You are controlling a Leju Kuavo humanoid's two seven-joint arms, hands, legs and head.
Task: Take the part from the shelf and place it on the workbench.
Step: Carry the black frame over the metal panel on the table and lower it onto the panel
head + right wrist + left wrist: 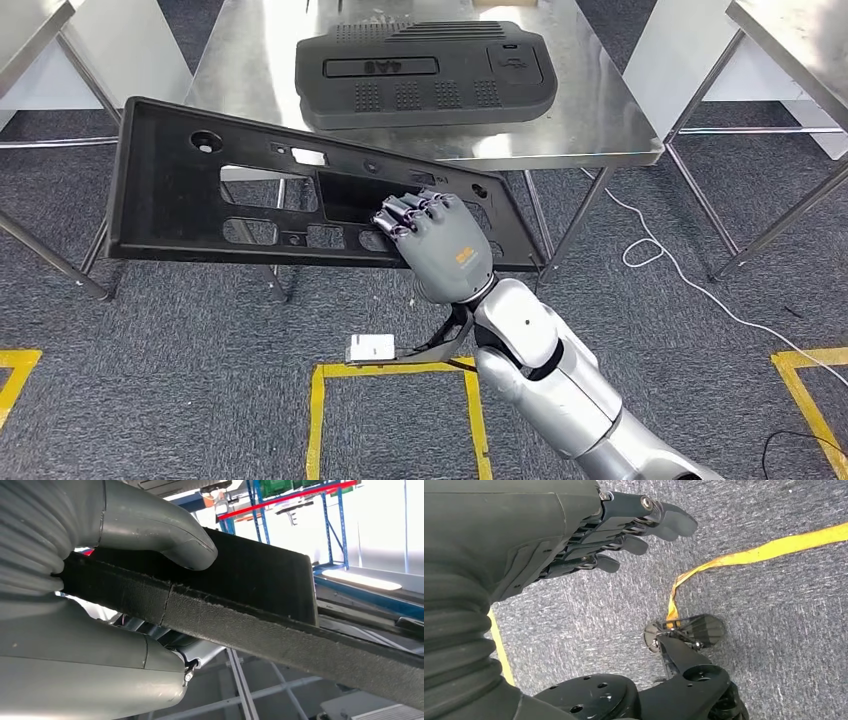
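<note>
Right hand (440, 240) grips the part (200, 190), a long flat black panel with several cut-outs, at its near edge toward the right end; fingers curl over the top face, and the right wrist view shows the thumb (170, 535) pressed on one face with the rest of the hand under the felt-like edge (280, 630), so the panel is pinched through its thickness. Panel is airborne, tilted, its far edge overlapping the near rim of the steel table (600, 110) in the head view; most of its length hangs out to the left, off the table and over the grey carpet floor (200, 340). Left hand (589, 540) hangs low over the carpet, fingers loosely extended, holding nothing. A second dark moulded part (430, 75) already lies on the table, centre to far side. Judgement: step in hand is carrying the panel forward to set it down. The grip is well off-centre, so the long left end probably wants to droop and twist; advise levelling it, clearing the table rim with the far edge, and landing it on the bare steel near the other part, not on it, before releasing. Yellow floor tape (390, 370) marks the stance.
</note>
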